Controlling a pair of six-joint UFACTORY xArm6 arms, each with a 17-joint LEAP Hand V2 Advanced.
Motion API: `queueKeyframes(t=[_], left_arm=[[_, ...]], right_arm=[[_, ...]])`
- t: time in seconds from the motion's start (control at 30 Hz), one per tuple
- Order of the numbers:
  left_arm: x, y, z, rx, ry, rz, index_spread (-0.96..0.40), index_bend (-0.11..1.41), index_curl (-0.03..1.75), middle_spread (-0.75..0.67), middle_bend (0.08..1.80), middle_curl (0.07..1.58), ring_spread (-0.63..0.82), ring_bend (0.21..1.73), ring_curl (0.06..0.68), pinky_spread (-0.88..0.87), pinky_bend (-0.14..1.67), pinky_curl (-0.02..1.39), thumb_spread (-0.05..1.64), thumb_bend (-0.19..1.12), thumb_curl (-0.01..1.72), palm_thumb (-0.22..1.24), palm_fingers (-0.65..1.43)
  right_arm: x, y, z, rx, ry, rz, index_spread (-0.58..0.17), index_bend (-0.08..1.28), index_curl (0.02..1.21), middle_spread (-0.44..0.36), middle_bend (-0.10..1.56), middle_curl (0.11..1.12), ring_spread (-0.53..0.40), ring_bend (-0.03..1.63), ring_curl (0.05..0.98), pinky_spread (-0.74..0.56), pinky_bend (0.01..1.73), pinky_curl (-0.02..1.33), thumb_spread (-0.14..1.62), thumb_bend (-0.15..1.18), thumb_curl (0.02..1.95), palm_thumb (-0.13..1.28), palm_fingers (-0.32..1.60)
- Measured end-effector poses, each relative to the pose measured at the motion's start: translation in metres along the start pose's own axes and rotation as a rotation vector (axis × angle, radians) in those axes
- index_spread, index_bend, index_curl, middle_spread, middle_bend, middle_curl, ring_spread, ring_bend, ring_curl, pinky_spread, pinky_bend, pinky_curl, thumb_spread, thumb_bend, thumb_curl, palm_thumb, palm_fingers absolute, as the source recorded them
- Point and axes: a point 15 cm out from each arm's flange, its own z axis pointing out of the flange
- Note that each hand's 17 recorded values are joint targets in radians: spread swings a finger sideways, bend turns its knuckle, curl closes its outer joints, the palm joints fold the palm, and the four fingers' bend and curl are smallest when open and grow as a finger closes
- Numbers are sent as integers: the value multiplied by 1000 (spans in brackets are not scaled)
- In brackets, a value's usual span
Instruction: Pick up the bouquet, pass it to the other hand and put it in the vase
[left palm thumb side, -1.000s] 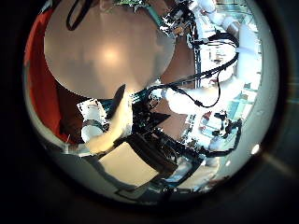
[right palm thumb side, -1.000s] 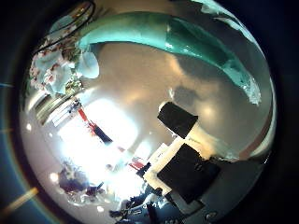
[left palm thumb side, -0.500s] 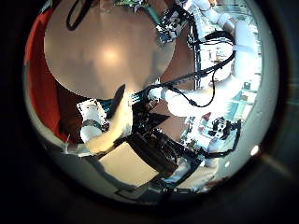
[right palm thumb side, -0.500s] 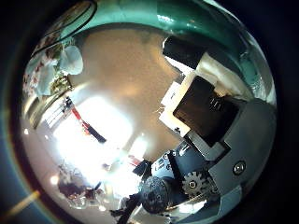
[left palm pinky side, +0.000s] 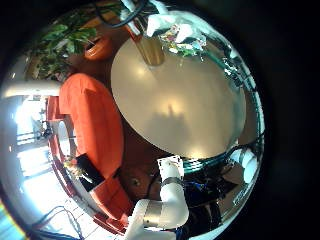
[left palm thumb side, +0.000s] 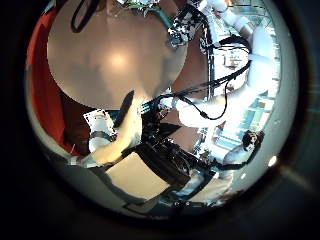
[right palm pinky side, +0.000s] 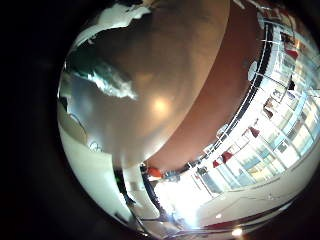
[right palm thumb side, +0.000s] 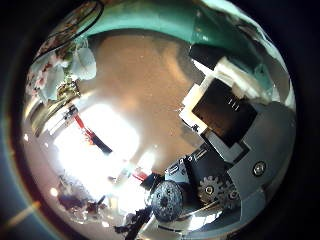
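Note:
In the left little finger side palm view the bouquet (left palm pinky side: 178, 35), flowers in pale wrapping, lies at the far edge of a round table (left palm pinky side: 180, 100), beside an upright vase (left palm pinky side: 152, 50). The right thumb side palm view shows the bouquet (right palm thumb side: 58, 58) large and close to the palm, with my right hand (right palm thumb side: 225, 110) open, its thumb reaching up to the wrapping and holding nothing. In the left thumb side palm view my left hand (left palm thumb side: 124, 118) is open and empty, off the table's near edge, and my right hand (left palm thumb side: 185, 25) hangs over the far side.
A curved sofa (left palm pinky side: 85, 120) stands beside the table, with a potted plant (left palm pinky side: 70, 35) behind it. The right little finger side palm view shows the table top (right palm pinky side: 165, 90) and windows (right palm pinky side: 270, 110) beyond.
In the right thumb side palm view the right hand's thumb has swung up and to the right, toward the bouquet's wrapping. In the left thumb side palm view the right arm has shifted slightly; the left hand is still.

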Motion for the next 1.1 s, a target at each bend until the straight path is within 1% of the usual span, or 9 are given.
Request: queueKeyframes(t=[0.57,0.7,0.8,0.87,0.9,0.93,0.97,1.0,1.1], left_arm=[[4,-3,-4,7,13,6,-35,197,435,305,186,315,510,423,187,493,184,274,1123,-21,350,416,236],[4,-2,-2,4,13,4,-35,197,435,305,186,315,510,423,187,493,184,272,1123,-21,350,416,236],[4,-1,0,-3,13,4,-35,198,435,305,187,315,510,424,188,494,183,271,1123,-21,350,416,235],[4,-1,1,-5,14,2,-35,198,435,305,187,315,510,424,188,494,183,271,1123,-21,350,416,235],[4,-1,1,-5,14,2,-35,198,436,305,187,315,510,424,188,494,183,270,1123,-21,350,416,235],[4,-1,1,-5,14,2,-35,198,436,309,187,315,510,424,188,494,183,270,1123,-21,350,416,235],[4,-1,1,-6,14,2,-35,197,436,310,187,315,510,424,188,494,184,270,1123,-21,350,416,235],[4,-1,1,-6,15,2,-35,197,436,310,187,315,510,424,188,494,184,270,1123,-21,350,416,235],[5,-1,2,-6,20,5,-35,197,436,313,187,315,513,424,188,494,184,269,1123,-21,350,416,235]], right_arm=[[0,0,0,0,0,0,-247,1132,885,-118,1369,798,-205,1413,713,-163,1376,732,843,169,998,1136,1104],[0,0,0,0,0,0,-241,1139,886,-117,1373,790,-205,1410,719,-161,1363,763,854,115,1027,1049,1095],[0,0,0,0,0,0,-248,1093,873,-128,1309,771,-210,1392,705,-196,1322,751,927,-15,958,871,1053],[0,0,0,0,0,0,-266,943,848,-136,1232,746,-218,1377,691,-252,1284,735,984,-46,890,806,850],[0,0,0,0,0,0,-268,834,842,-141,1171,733,-226,1391,699,-288,1275,745,1012,-52,851,769,650],[0,0,0,0,0,0,-278,666,797,-145,1087,705,-236,1377,684,-315,1259,730,1040,-51,799,724,403],[0,0,0,0,0,0,-289,599,767,-139,1013,681,-231,1337,674,-289,1222,725,1054,-52,767,694,196],[0,0,0,0,0,0,-300,572,735,-123,942,652,-206,1271,655,-219,1144,715,1068,-49,736,672,7],[0,0,0,0,0,0,-342,442,583,-60,729,542,-64,1039,528,40,1012,604,1085,-44,657,616,-133]])
